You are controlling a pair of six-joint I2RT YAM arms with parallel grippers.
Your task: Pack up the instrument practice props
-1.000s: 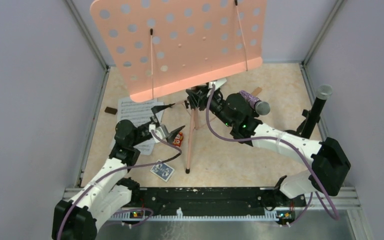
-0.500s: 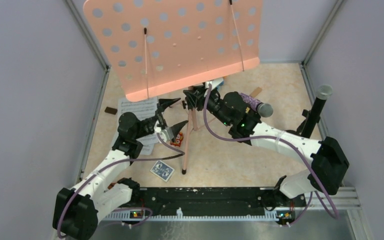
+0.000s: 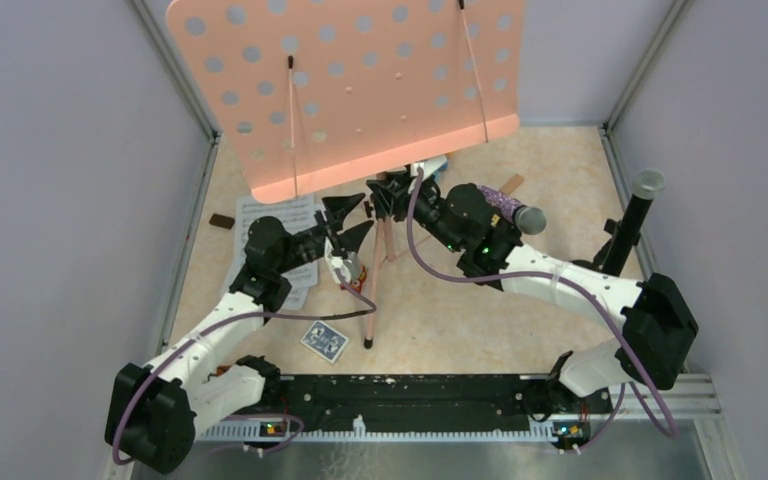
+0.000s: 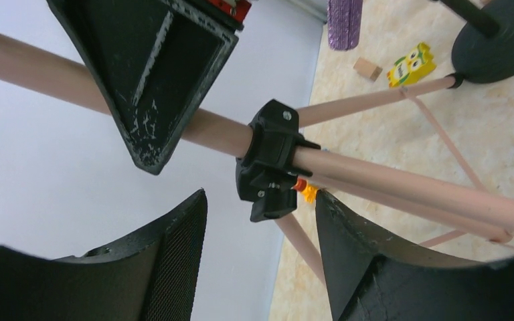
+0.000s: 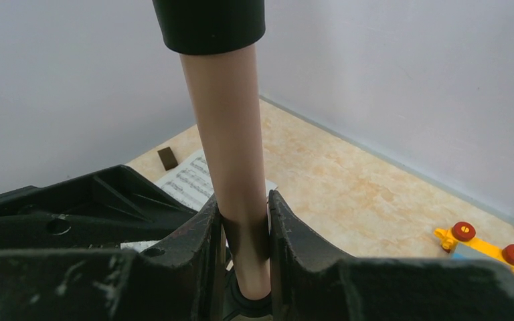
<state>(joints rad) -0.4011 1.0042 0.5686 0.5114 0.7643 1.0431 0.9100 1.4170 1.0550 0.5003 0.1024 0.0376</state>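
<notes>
- The salmon music rack (image 3: 360, 90) stood on its tripod near the middle of the far edge of the surface (image 3: 480, 310), its perforated tray leaning out over everything.
- The right hand (image 5: 244, 221) was clamped narrow on the rack's pole (image 5: 231, 134), both pads flat against it. That looked like a solid anchor to me.
- The left hand (image 3: 353, 220) was open, one finger on each side of the black collar (image 4: 271, 157) where the legs (image 4: 375, 100) meet. From the wrist view neither pad touched it.
- My read: they were going for the tripod fold. To do that well I'd square the left hand on the collar itself, not on a leg, since the legs are thin and slippery.
- I'd keep the right hand's grip firm while the collar slides, or that top-heavy tray tips.
- Slide along the pole's line; any sideways pull probably drags the feet across the surface.
- Worth minding: the sheet music (image 3: 275, 225) lay toward the left edge just beside the left arm, and the purple microphone (image 3: 508, 208) sat right behind the right wrist.
</notes>
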